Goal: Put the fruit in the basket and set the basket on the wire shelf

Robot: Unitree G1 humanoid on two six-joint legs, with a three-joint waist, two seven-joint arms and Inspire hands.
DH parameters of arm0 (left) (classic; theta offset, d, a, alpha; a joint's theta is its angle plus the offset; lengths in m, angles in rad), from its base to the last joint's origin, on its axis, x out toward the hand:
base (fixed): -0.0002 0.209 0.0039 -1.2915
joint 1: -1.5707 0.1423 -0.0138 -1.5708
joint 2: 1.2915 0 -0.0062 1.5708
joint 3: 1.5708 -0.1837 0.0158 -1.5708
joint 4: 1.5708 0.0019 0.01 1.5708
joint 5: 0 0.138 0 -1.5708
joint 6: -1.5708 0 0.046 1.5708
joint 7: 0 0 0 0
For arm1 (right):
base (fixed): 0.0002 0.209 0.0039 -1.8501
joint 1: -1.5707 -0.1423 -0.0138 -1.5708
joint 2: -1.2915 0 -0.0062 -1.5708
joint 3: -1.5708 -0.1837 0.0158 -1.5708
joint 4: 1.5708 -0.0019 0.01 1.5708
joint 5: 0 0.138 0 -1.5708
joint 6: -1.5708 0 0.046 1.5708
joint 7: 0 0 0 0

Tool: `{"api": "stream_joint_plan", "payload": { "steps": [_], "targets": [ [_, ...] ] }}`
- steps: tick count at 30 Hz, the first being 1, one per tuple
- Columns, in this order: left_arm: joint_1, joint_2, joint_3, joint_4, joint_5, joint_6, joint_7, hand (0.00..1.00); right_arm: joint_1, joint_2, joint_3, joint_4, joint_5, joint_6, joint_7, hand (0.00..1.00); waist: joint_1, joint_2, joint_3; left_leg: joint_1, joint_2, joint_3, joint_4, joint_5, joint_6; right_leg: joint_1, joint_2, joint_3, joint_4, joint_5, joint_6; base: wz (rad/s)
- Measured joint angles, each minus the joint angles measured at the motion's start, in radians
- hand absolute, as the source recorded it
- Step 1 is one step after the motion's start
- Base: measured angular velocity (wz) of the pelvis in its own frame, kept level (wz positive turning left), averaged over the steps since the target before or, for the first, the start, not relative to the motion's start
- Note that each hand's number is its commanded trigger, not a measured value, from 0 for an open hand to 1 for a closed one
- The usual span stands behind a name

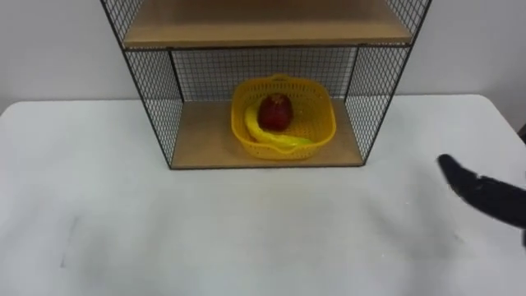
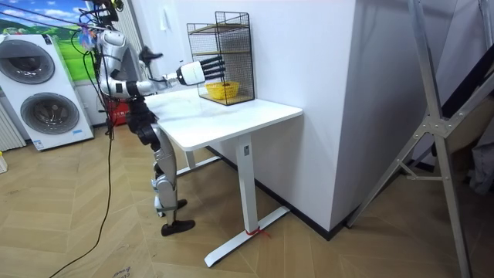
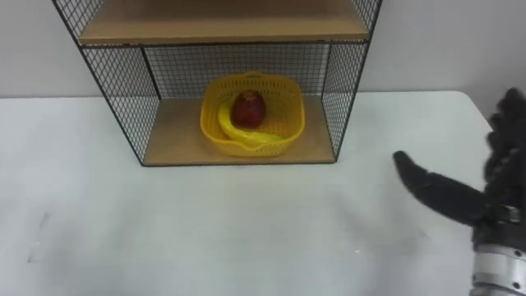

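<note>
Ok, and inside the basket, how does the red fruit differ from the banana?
The red fruit is round and dark red; the banana is long, curved and yellow. The red fruit sits mid-basket, while the banana lies along the front wall, curling up the left side. Both are inside the yellow basket on the lower board of the wire shelf.

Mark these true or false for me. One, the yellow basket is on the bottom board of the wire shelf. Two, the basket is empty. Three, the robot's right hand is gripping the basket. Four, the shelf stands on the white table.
1. True. The yellow basket sits on the bottom board of the wire shelf.
2. False. It holds a red fruit and a banana.
3. False. The right hand is open over the table to the right of the shelf, apart from the basket and holding nothing.
4. True. The shelf stands on the white table.
</note>
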Motion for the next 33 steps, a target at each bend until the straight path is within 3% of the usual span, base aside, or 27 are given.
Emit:
{"api": "stream_joint_plan", "payload": {
  "steps": [1, 3, 6, 9, 14, 18, 22, 25, 27, 28, 30, 31, 33],
  "targets": [
    [0.002, 0.016, 0.044, 0.001, -0.024, -0.006, 0.027, 0.00, -0.004, -0.017, -0.038, 0.000, 0.010, -0.001, -0.024, 0.00, 0.001, 0.000, 0.0011, -0.002, 0.000, 0.000, 0.000, 0.000, 0.000, -0.002, 0.000, 0.000, 0.001, -0.001, 0.000, 0.00],
    [0.017, 0.094, 0.202, 0.070, -0.099, -0.036, 0.130, 0.00, -0.011, -0.087, -0.177, 0.005, 0.045, -0.011, -0.147, 0.00, 0.000, 0.004, 0.0029, -0.004, -0.002, 0.000, 0.001, 0.000, 0.000, -0.011, -0.004, -0.001, 0.017, -0.009, -0.001, 0.00],
    [0.048, 0.146, 0.331, 0.177, -0.137, -0.037, 0.252, 0.00, -0.002, -0.122, -0.328, 0.042, 0.084, -0.041, -0.284, 0.00, -0.006, 0.003, 0.0013, -0.001, -0.003, -0.003, 0.003, 0.000, -0.001, -0.016, -0.014, -0.004, 0.039, -0.027, -0.005, 0.01],
    [0.096, 0.174, 0.398, 0.324, -0.243, -0.033, 0.339, 0.00, 0.042, -0.137, -0.440, 0.129, 0.223, -0.046, -0.400, 0.00, -0.013, -0.004, -0.0033, -0.014, -0.002, -0.003, 0.005, 0.000, -0.002, -0.032, -0.019, -0.011, 0.054, -0.038, -0.012, 0.00],
    [0.128, 0.177, 0.411, 0.657, -0.494, -0.023, 0.405, 0.00, 0.073, -0.136, -0.512, 0.350, 0.540, -0.047, -0.517, 0.00, -0.033, -0.006, -0.0079, -0.035, -0.005, -0.004, 0.005, 0.000, -0.003, -0.052, -0.026, -0.022, 0.067, -0.042, -0.012, 0.00],
    [0.122, 0.179, 0.331, 1.014, -0.724, -0.002, 0.381, 0.00, 0.078, -0.122, -0.500, 0.734, 0.820, -0.045, -0.512, 0.00, -0.054, -0.005, -0.0094, -0.052, -0.006, -0.006, 0.014, -0.003, 0.001, -0.059, -0.031, -0.025, 0.068, -0.045, -0.009, 0.09],
    [0.106, 0.152, 0.283, 1.244, -0.838, 0.006, 0.297, 0.00, 0.065, -0.080, -0.473, 1.122, 0.961, -0.046, -0.443, 0.00, -0.056, -0.012, -0.0144, -0.051, -0.009, -0.013, 0.013, -0.004, 0.002, -0.056, -0.033, -0.025, 0.069, -0.048, -0.006, 0.06],
    [0.083, 0.103, 0.251, 1.412, -0.836, 0.012, 0.219, 0.00, 0.038, -0.014, -0.435, 1.380, 0.971, -0.045, -0.366, 0.00, -0.063, -0.019, -0.0192, -0.036, -0.008, -0.013, 0.012, -0.017, 0.001, -0.040, -0.033, -0.022, 0.069, -0.050, -0.005, 0.00],
    [0.075, 0.017, 0.185, 1.496, -0.708, 0.022, 0.146, 0.00, 0.006, 0.038, -0.355, 1.551, 0.857, -0.038, -0.312, 0.00, -0.065, -0.025, -0.0231, -0.009, -0.006, 0.000, 0.002, -0.017, 0.001, -0.022, -0.030, -0.009, 0.068, -0.049, -0.004, -0.12],
    [0.072, -0.001, 0.169, 1.517, -0.672, 0.032, 0.125, 0.00, -0.002, 0.050, -0.333, 1.584, 0.820, -0.030, -0.297, 0.00, -0.065, -0.026, -0.0235, -0.006, -0.006, 0.001, 0.003, -0.017, 0.001, -0.018, -0.029, -0.006, 0.068, -0.049, -0.004, -0.16],
    [0.061, -0.050, 0.056, 1.603, -0.484, 0.091, 0.030, 0.00, -0.050, 0.075, -0.199, 1.687, 0.629, 0.019, -0.247, 0.00, -0.064, -0.030, -0.0226, 0.016, -0.005, 0.007, 0.002, -0.017, 0.002, -0.002, -0.026, 0.003, 0.065, -0.048, -0.004, -0.16],
    [0.061, -0.058, 0.022, 1.620, -0.433, 0.105, 0.004, 0.00, -0.063, 0.075, -0.170, 1.705, 0.585, 0.032, -0.231, 0.00, -0.065, -0.030, -0.0223, 0.021, -0.005, 0.007, 0.002, -0.018, 0.002, 0.003, -0.026, 0.003, 0.064, -0.047, -0.003, -0.08],
    [0.052, -0.067, -0.135, 1.657, -0.209, 0.149, -0.097, 0.00, -0.115, 0.074, -0.024, 1.755, 0.429, 0.071, -0.176, 0.00, -0.072, -0.034, -0.0213, 0.029, -0.006, 0.001, 0.002, -0.018, 0.003, 0.017, -0.025, 0.002, 0.058, -0.047, -0.002, 0.11]
  ]
}}
